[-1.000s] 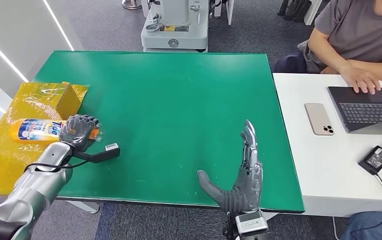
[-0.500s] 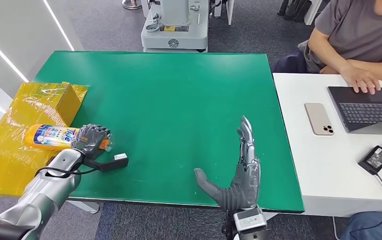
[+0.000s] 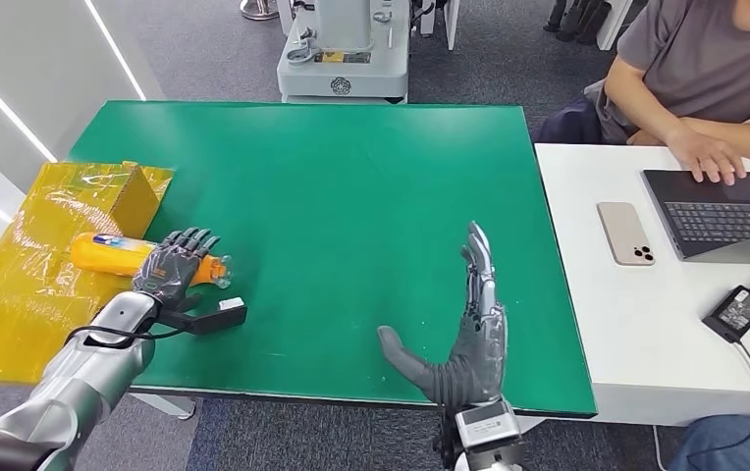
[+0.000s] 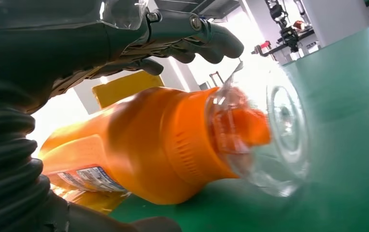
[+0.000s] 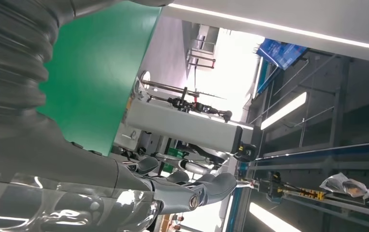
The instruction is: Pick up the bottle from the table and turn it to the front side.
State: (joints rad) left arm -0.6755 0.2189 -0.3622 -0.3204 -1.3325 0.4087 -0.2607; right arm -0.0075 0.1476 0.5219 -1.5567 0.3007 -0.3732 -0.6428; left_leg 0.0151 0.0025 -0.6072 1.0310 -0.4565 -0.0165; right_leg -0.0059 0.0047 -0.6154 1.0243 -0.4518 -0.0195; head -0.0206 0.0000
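An orange bottle lies on its side at the left edge of the green table, body on the yellow bag, orange cap pointing right. Its plain orange side faces up. My left hand hovers over the neck with fingers spread. In the left wrist view the fingers arch above the bottle with a gap, and a clear cover surrounds the cap. My right hand stands upright near the table's front edge, fingers straight, holding nothing; the right wrist view shows the hand from close behind.
A crinkled yellow bag and a yellow box sit at the left. A white table at the right carries a phone, a laptop and a charger; a person sits there.
My left hand carried the bottle rightward and rolled it, so the printed label turned mostly out of sight. Its fingers then spread off the bottle. The right hand barely shifted.
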